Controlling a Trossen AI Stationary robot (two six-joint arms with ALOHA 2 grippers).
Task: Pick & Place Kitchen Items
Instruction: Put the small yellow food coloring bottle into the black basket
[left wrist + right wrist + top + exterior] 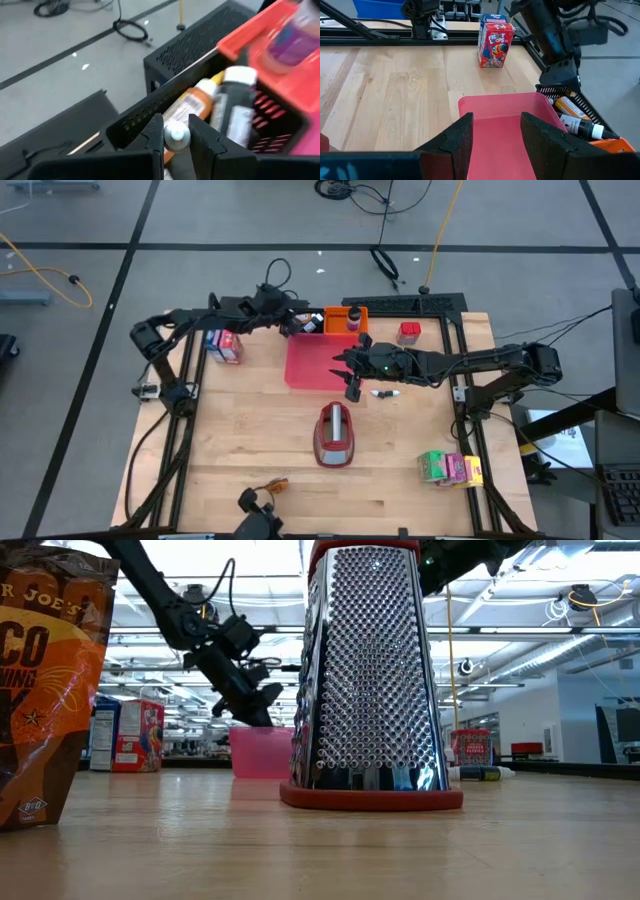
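Observation:
My left gripper [176, 127] is shut on a tiny white-capped bottle [176, 136]. It hangs at the table's far side [293, 327], just over a black basket [570, 112] that holds more small bottles. My right gripper [496, 131] is open with nothing between its fingers, above the pinkish-red tray [305, 365]. A blue-red-white carton [225, 345] stands far left and a red carton [408, 332] far right. Green, pink and yellow cartons [450, 468] lie near right. Another tiny bottle [385, 392] lies beside the tray. An orange-brown piece [275, 485] rests near the front edge. My left gripper pinches the tiny bottle between its two fingers, with the white cap [177, 134] showing between the fingertips. The fingers slant down from the table's left. The fingers hide the rest of the bottle. It is lifted clear of the table, by the black basket's edge.
A dark-red and grey grater [335, 435] stands mid-table, near side of the tray. An orange basket [345, 320] with a purple bottle stands beside the black one. An orange snack bag [50, 680] stands close to the low camera. Bare wood lies at the near left.

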